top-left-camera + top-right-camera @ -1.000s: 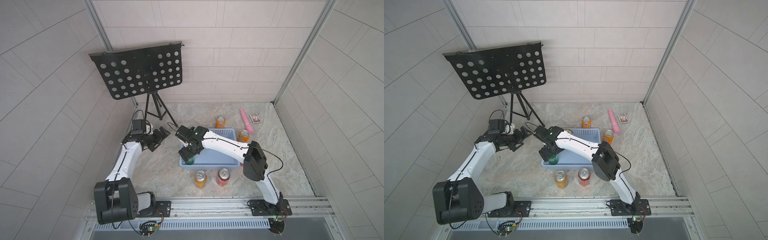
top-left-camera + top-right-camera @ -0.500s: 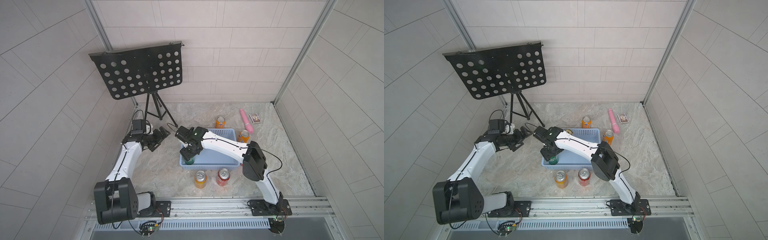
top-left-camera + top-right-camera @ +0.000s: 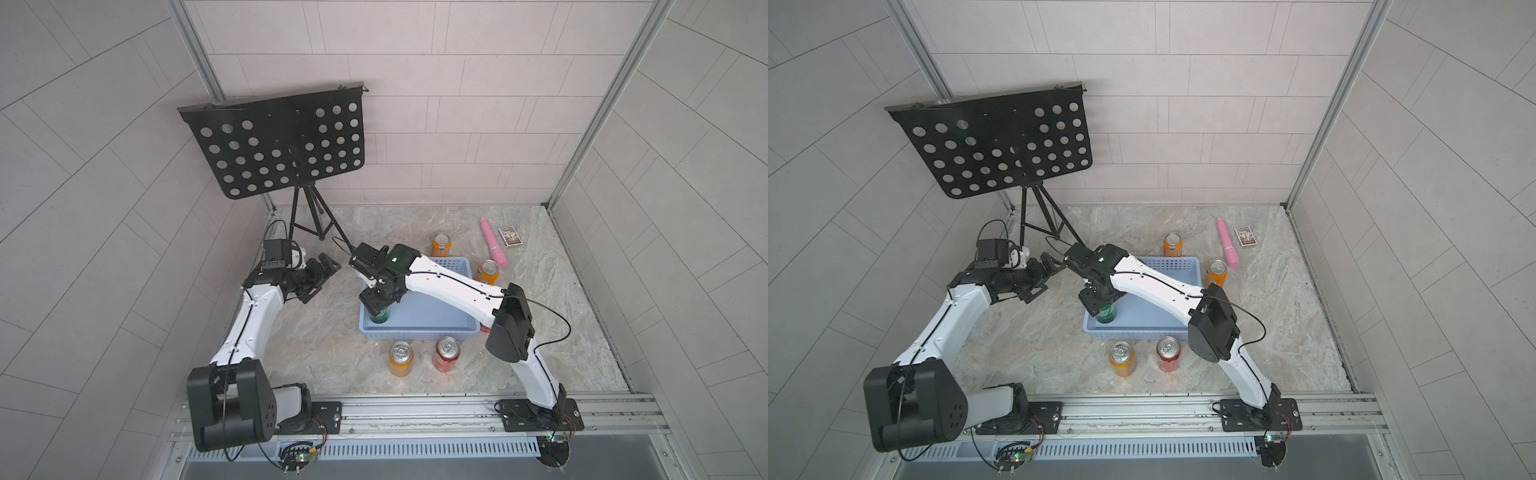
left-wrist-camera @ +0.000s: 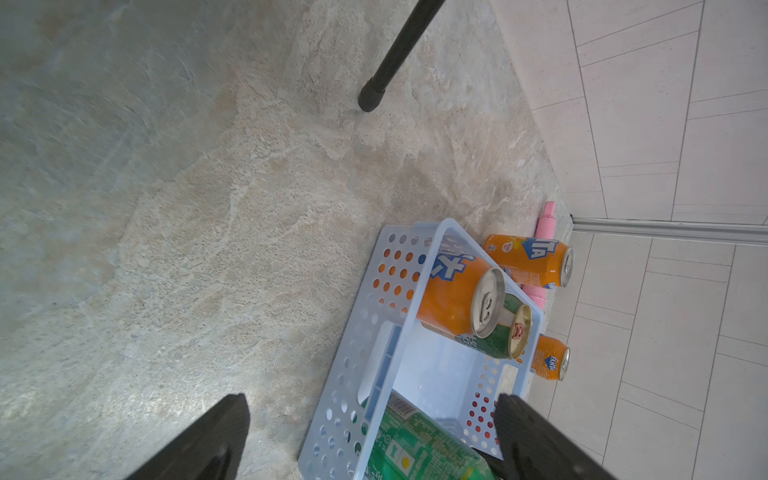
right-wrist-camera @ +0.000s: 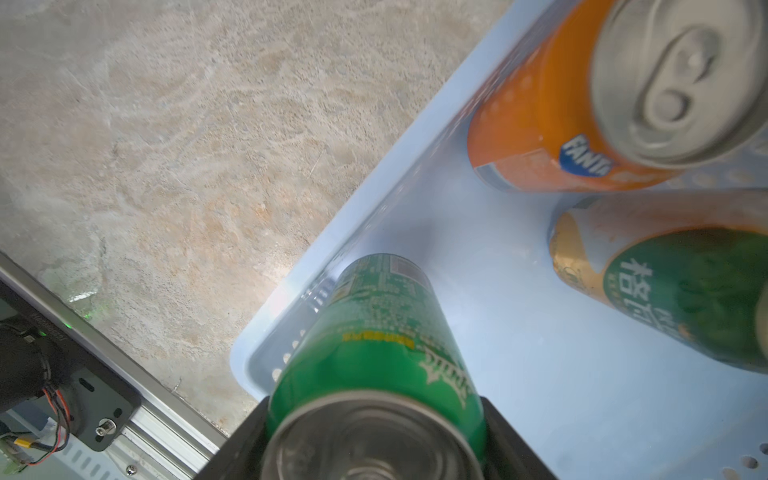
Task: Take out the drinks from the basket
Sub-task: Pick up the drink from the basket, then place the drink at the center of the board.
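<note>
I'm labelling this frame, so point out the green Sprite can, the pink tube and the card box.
green Sprite can [image 5: 374, 332]: right wrist view, green side wall.
pink tube [image 3: 493, 242]: in a top view, mid-body.
card box [image 3: 510, 237]: in a top view, centre of its face.

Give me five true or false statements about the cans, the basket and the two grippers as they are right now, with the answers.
1. The right gripper is shut on a green can. True.
2. The left gripper is holding a can. False: it is open and holds nothing.
3. The green can is the only can in the basket. False: the wrist views show an orange can and a dark green can in it too.
4. A red can stands upright on the table, outside the basket. True.
5. The pink tube lies in the basket. False: it lies on the table, outside the basket.
</note>
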Robot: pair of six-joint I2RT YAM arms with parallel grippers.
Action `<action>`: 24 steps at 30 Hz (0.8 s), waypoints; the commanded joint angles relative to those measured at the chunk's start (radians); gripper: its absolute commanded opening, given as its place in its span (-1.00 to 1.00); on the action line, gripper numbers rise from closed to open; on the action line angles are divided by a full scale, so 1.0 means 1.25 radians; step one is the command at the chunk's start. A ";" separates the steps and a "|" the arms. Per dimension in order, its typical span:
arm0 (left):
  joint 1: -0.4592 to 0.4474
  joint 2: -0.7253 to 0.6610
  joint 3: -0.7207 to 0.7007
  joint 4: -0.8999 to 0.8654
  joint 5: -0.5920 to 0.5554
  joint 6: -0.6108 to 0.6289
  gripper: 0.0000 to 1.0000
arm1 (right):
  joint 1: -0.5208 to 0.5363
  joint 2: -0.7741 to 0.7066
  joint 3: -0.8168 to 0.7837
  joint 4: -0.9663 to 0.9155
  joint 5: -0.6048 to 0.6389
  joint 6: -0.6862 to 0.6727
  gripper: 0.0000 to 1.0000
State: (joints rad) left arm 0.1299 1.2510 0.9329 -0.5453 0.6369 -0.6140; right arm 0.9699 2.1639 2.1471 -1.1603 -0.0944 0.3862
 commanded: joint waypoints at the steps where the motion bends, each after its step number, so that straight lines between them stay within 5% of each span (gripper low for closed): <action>1: -0.007 -0.047 0.029 -0.030 0.020 -0.004 1.00 | -0.003 -0.074 0.031 -0.033 0.023 -0.008 -0.69; 16: -0.015 -0.149 0.097 -0.057 -0.051 -0.050 1.00 | -0.019 -0.088 0.201 -0.116 0.036 -0.021 -0.69; 24: -0.014 -0.134 0.149 -0.048 -0.047 -0.061 1.00 | -0.029 -0.027 0.402 -0.178 0.015 -0.027 -0.69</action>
State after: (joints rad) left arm 0.1154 1.0809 1.0927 -0.6098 0.5873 -0.6834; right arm 0.9394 2.1235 2.5797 -1.3743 -0.0723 0.3630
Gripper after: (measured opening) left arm 0.999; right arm 0.690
